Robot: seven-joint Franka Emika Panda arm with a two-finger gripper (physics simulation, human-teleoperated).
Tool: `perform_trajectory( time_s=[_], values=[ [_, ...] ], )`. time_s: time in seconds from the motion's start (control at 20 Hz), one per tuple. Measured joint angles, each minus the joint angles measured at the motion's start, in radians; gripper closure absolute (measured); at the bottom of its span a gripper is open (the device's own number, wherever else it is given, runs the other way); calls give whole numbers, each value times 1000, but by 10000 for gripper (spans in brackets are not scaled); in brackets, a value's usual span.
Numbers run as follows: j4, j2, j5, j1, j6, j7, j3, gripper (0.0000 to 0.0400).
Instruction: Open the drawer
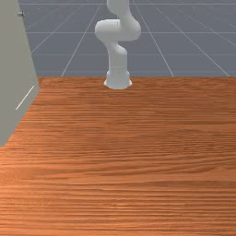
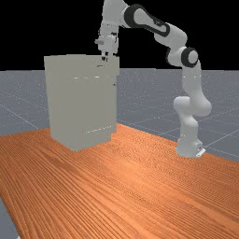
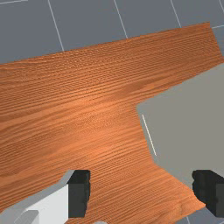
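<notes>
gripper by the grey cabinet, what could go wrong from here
The gripper hangs close to the top of the cabinet, so lowering it could knock a finger on the edge. Its fingers stand apart with nothing gripped, so pulling away now would probably open nothing.

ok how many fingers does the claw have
2, both in the wrist view, standing apart on the claw: one finger shows in front of the edge of the grey cabinet, the other finger is on the side away from it. Neither seems hidden.
</notes>
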Motion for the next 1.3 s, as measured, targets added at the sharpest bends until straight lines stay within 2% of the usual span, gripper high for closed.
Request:
perform_trajectory(
  time_s=[0.1, 0.25, 0.75, 1.3],
  values=[
    [26, 6, -3, -23, 0, -8, -18, 20],
    [82, 10, -4, -53, 0, -22, -42, 4],
    [222, 72, -29, -151, 10, -81, -117, 0],
    [126, 114, -30, -172, 9, -106, -123, 0]
  ],
)
